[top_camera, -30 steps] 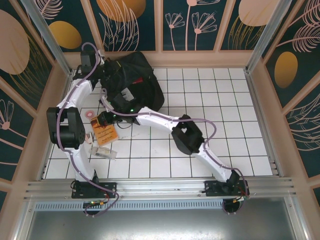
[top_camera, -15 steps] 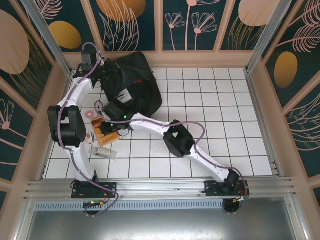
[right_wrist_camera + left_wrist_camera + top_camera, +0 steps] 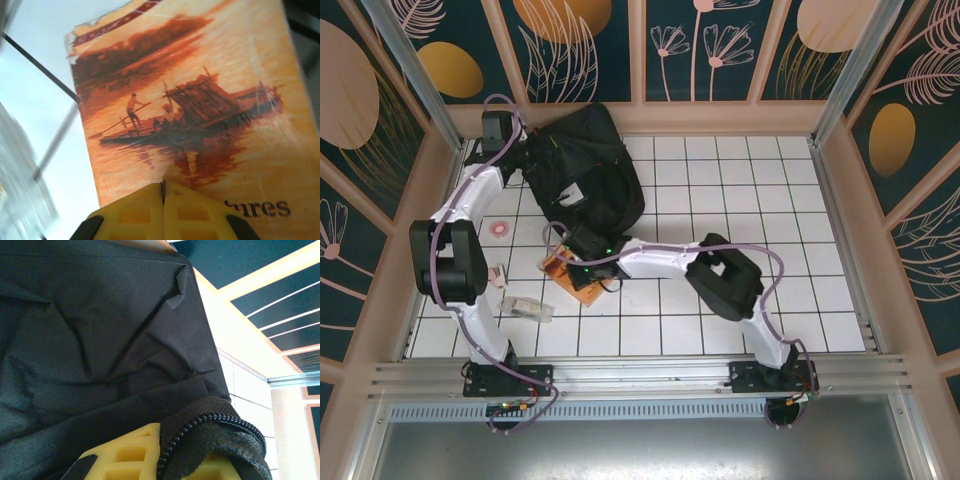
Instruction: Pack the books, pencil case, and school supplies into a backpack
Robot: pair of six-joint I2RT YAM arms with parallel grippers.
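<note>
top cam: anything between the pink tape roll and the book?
Nothing. In the top view, only bare white tile lies between the tape roll and the book.

— What lies under the camera?
— A thin orange-brown paperback book point(image 3: 200, 100), cover up. It has a dark picture of a raft on water with two figures, one poling. Dark lettering ending in "ures" sits at the lower right.
— And the yellow plastic right gripper point(image 3: 163, 189)?
— It's at the bottom edge, fingers pressed together with a hairline seam between them, over the book's lower margin. It may be touching the cover; I can't tell.
— Beneath the book?
— A white tiled table point(image 3: 35, 100) with dark grout lines, blurred at the left.
</note>
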